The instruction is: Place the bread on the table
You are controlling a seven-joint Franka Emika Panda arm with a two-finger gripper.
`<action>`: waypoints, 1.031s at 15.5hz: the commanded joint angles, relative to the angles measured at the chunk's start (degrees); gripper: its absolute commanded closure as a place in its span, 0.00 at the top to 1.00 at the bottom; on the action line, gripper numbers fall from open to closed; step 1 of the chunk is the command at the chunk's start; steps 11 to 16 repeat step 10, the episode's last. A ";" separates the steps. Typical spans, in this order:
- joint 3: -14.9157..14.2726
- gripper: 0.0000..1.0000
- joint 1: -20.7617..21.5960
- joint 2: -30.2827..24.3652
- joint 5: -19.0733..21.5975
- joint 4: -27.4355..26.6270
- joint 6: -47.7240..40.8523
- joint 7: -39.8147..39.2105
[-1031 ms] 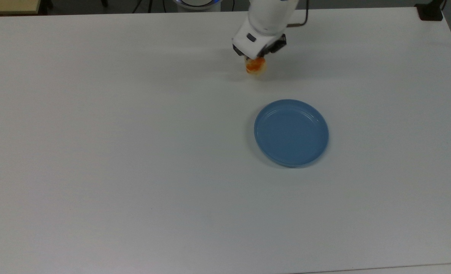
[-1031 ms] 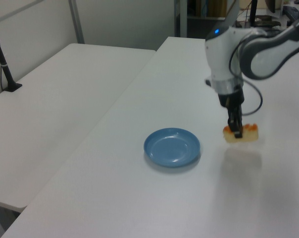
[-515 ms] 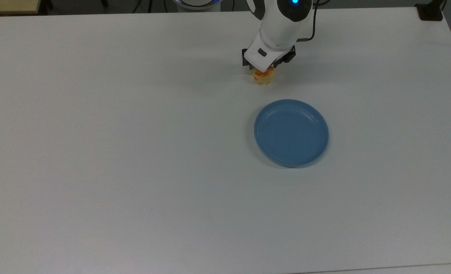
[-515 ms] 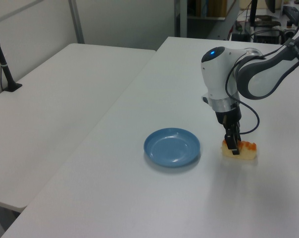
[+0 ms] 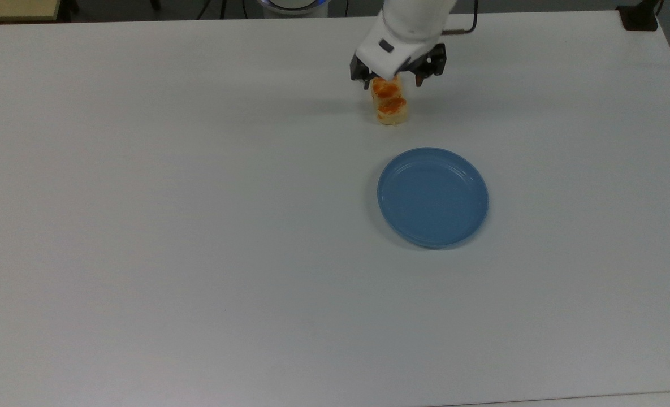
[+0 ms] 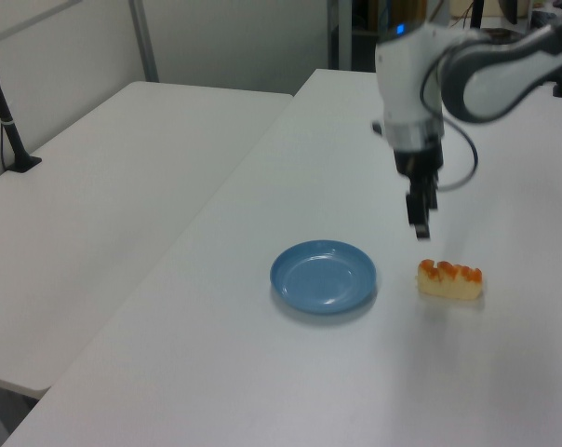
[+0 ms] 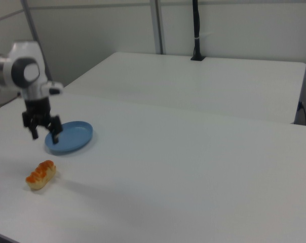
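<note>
The bread (image 5: 390,104), a small pale-tan piece with orange-glazed bumps, lies flat on the white table (image 5: 199,226), a short way from the blue plate. My gripper (image 5: 391,79) hangs open above the bread, apart from it, with nothing between its fingers. In the left view the bread (image 6: 450,279) rests to the right of the plate, and the gripper (image 6: 419,223) is raised above its left end. In the right view the bread (image 7: 40,173) lies near the left front edge, and the open gripper (image 7: 45,132) hovers above it.
An empty blue plate (image 5: 432,196) sits on the table near the bread, also seen as plate (image 6: 323,277) and plate (image 7: 69,136). A second white table (image 6: 123,186) adjoins, with a black post (image 6: 2,102) on it. A black clamp (image 5: 640,17) sits at the far right corner.
The gripper lowered the bread onto the table, let go of it, opened and rose clear. The bread now lies free on the table.
</note>
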 commanded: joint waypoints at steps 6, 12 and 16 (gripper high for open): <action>-6.87 1.00 -11.64 -2.56 -4.82 15.88 -15.23 -9.06; -9.87 1.00 -11.64 -2.75 -6.32 16.76 -15.23 -11.25; -9.87 1.00 -11.64 -2.75 -6.32 16.76 -15.23 -11.25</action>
